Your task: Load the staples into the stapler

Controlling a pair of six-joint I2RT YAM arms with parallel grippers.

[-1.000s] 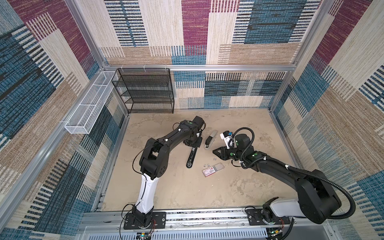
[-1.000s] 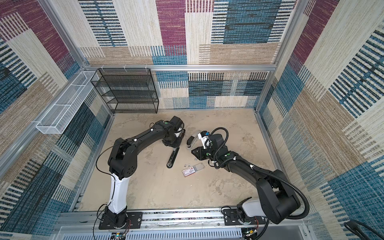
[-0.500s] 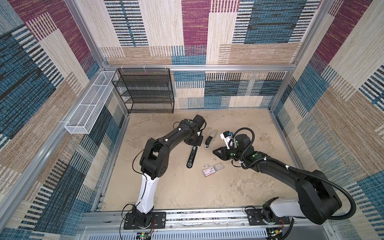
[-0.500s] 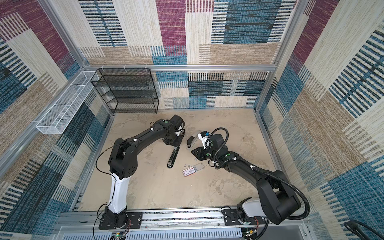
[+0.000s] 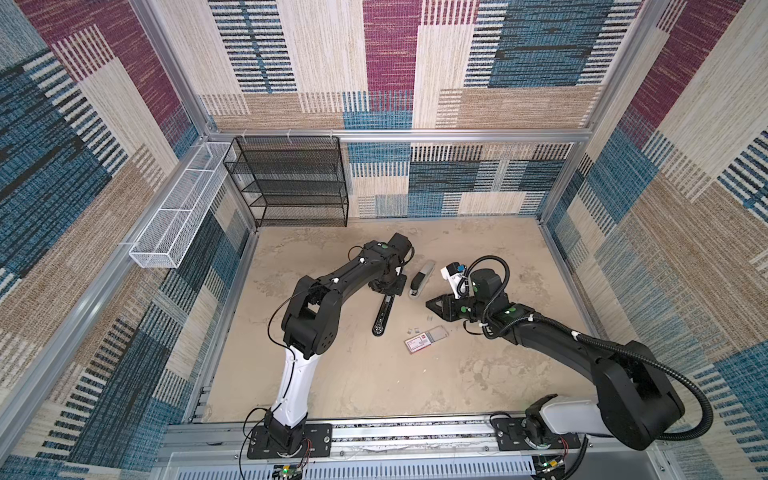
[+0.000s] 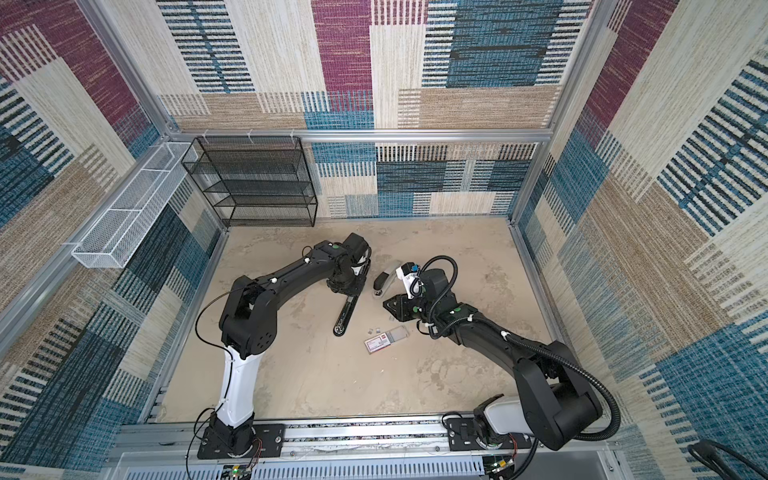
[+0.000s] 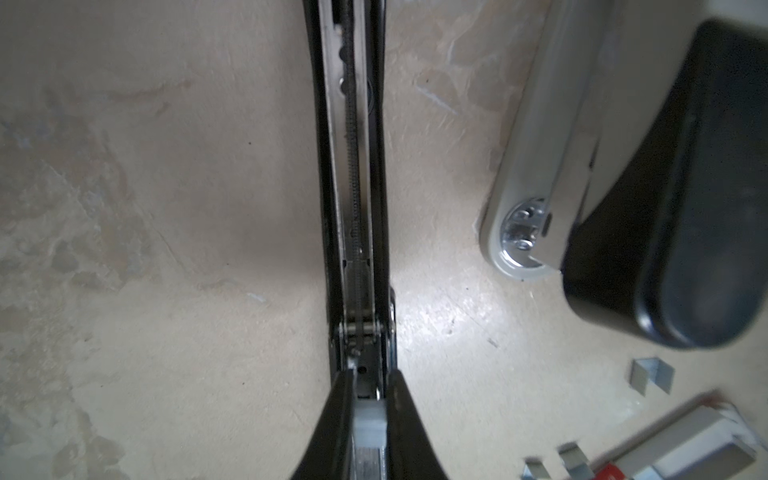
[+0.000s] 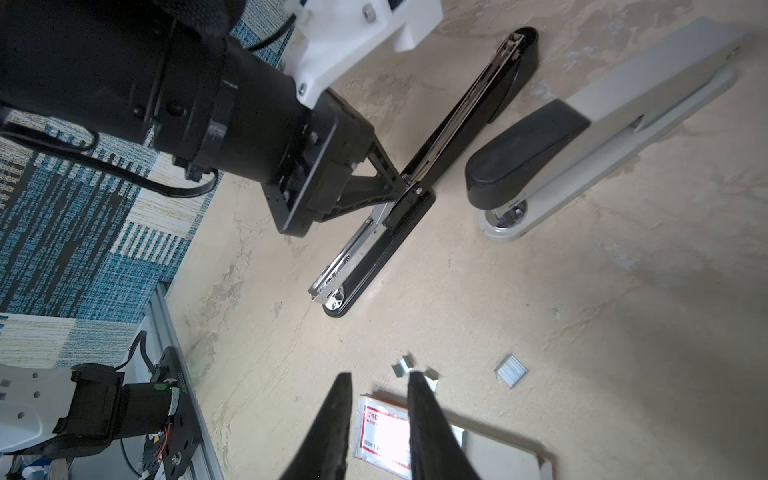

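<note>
A black stapler [image 5: 383, 311] [image 8: 374, 249] lies opened flat on the tan table, its metal channel [image 7: 353, 166] facing up. My left gripper [image 5: 388, 289] [image 7: 371, 374] is shut on a small staple strip at the stapler's hinge end. Small silvery staples [image 5: 411, 331] [image 8: 511, 370] [image 7: 648, 374] lie loose on the table beside their red-and-white box [image 5: 417, 343] [image 8: 382, 428], whose grey tray [image 5: 436, 333] is slid partly out. My right gripper [image 5: 430, 302] [image 8: 380, 376] hovers well above the table, behind the box. It is open a little, with nothing between its fingers.
A second, grey-and-black stapler [image 5: 420, 276] [image 8: 602, 124] lies closed between the two grippers. A black wire shelf [image 5: 291, 183] stands at the back left. A white mesh basket [image 5: 178, 212] hangs on the left wall.
</note>
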